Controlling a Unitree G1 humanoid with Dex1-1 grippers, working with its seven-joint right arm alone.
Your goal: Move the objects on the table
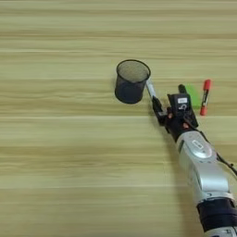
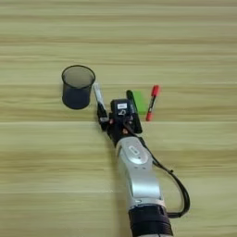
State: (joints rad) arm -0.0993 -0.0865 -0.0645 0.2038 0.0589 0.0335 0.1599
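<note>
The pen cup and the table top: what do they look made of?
Pen cup: looks like black wire mesh, matte; the table shows dimly through its wall. Table: light wood-grain planks, tan and pale yellow, smooth; whether solid wood or laminate cannot be told.

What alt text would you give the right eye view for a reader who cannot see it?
The robot's right gripper sits at the black-capped end of a silver-grey marker lying beside an upright black mesh pen cup on a light wooden table. Just right of the gripper lie a black marker, a small green block and a red-capped pen.
</note>
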